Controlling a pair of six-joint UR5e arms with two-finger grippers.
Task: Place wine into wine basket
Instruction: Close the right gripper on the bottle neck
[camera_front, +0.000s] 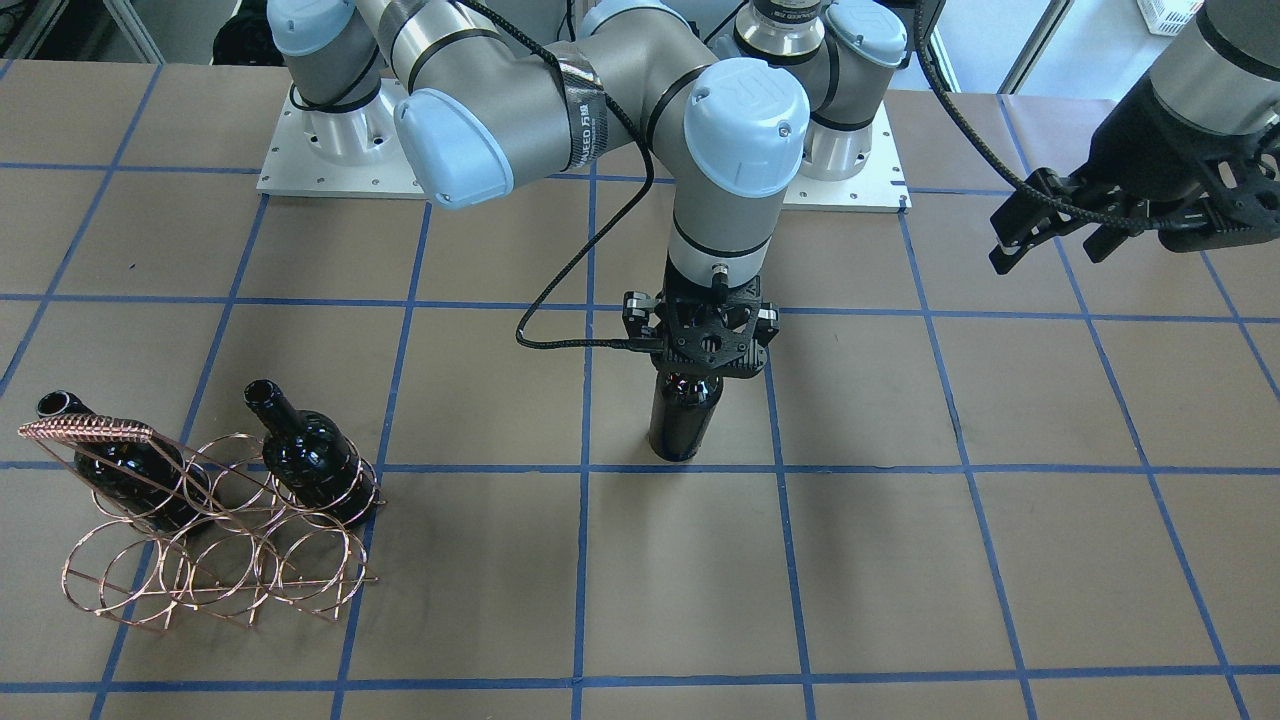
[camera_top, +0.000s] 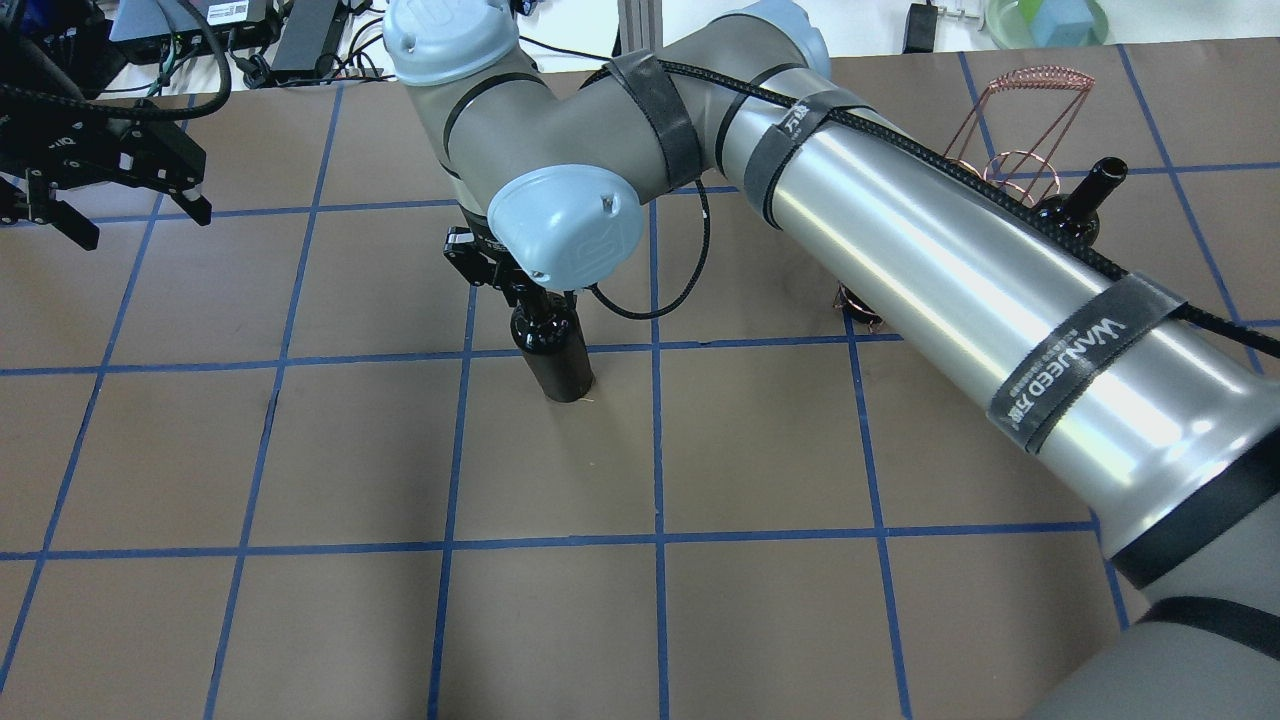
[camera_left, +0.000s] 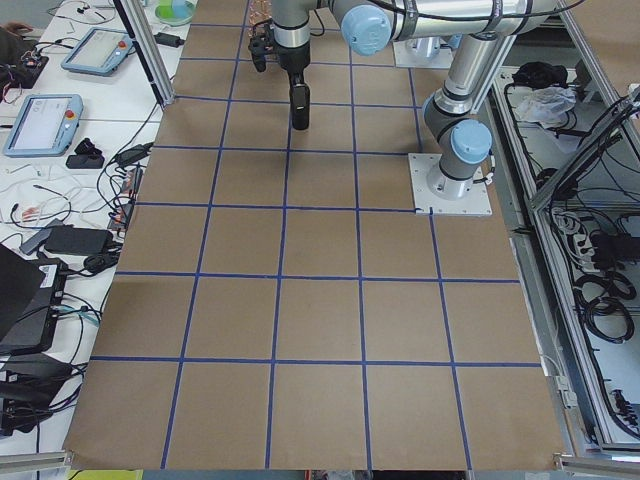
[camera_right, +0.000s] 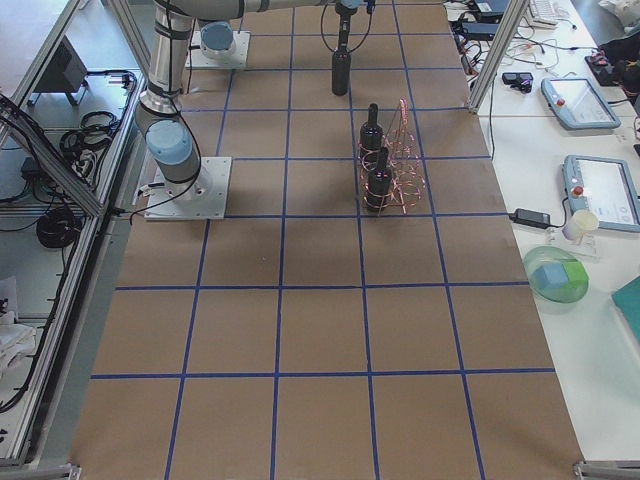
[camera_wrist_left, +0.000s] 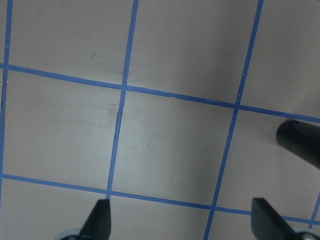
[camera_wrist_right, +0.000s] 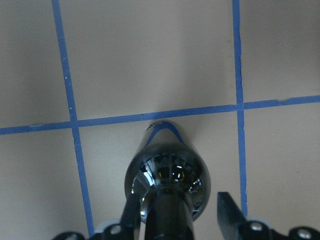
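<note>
Near-black glass stands upright under my right gripper (camera_wrist_right: 179, 212): the wine (camera_front: 685, 420) rests on the brown table (camera_front: 900, 560), its neck between my fingers (camera_wrist_right: 231, 217), which sit apart, with a gap showing on one side of the neck. Well off to that gripper's right, the copper wine basket (camera_front: 215, 545) holds a second bottle (camera_front: 315, 465) and a third bottle (camera_front: 125, 475), both slanted in its loops. My left gripper (camera_wrist_left: 181, 207) hangs spread wide above the table, well apart from the wine
</note>
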